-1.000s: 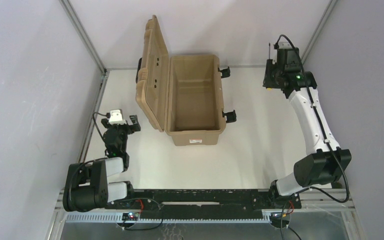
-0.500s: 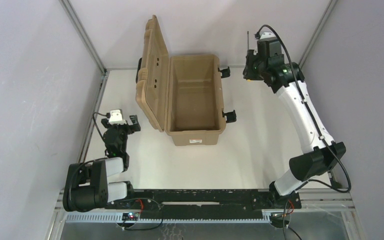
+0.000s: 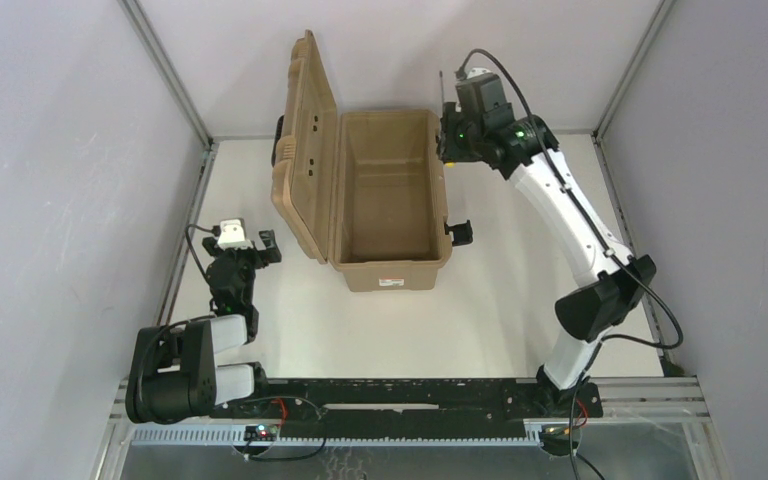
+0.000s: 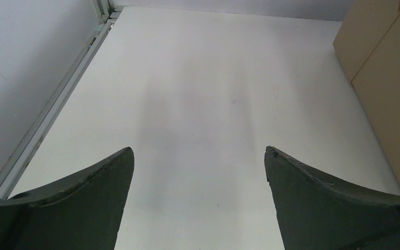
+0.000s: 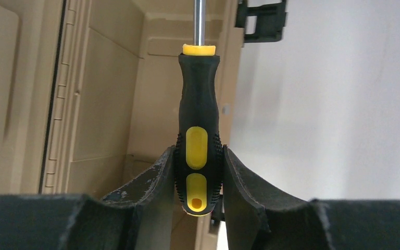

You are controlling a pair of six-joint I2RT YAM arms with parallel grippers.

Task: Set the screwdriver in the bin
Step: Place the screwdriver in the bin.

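Black jaws of the right gripper (image 5: 198, 156) clamp the screwdriver (image 5: 198, 125) by its handle, shaft pointing away (tip out of frame). It hangs over the bin (image 3: 390, 272) at the far right rim, with a latch (image 5: 263, 21) just beside and the lid (image 3: 305, 150) upright. The left gripper (image 4: 198, 156) is spread wide, low over the table (image 4: 187, 78).

**Right arm brings the screwdriver across to the bin**

The right gripper (image 3: 451, 140), clamped on the screwdriver (image 5: 198, 120), has swung left from the far right side of the table (image 3: 520, 300). It now sits at the far right corner of the bin (image 3: 390, 272), seemingly just over the rim.
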